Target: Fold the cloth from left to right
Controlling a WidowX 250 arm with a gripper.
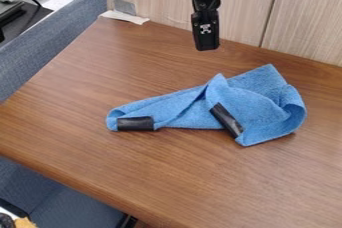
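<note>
1. Know the starting layout. The blue cloth [260,107] lies bunched on the wooden table [167,172], its narrow tail pointing toward the table's left edge and its broad, layered part farther right. The gripper [208,47] hangs above the table near the back edge, apart from the cloth; whether it is wide or narrow I cannot tell.

2. The step in hand looks to be picking up the tail. Aim for its left end, at the black strip [135,123] there, which makes a clear target.

3. Be sure the gripper is open before lowering, and come down straight over that end. Sliding in from the side would likely push the soft cloth into a heap.

4. Go low enough to catch every layer at the tip, but do not press hard on the table. A shallow pinch may take just the top layer and slip off.

5. Lift a little, then carry the end in a low arc to the right, past the second black strip [227,120]. Pulling flat would probably drag the whole cloth along.

6. Lay the end on the broad part, release, and rise straight up so the fold is not tugged open.
</note>
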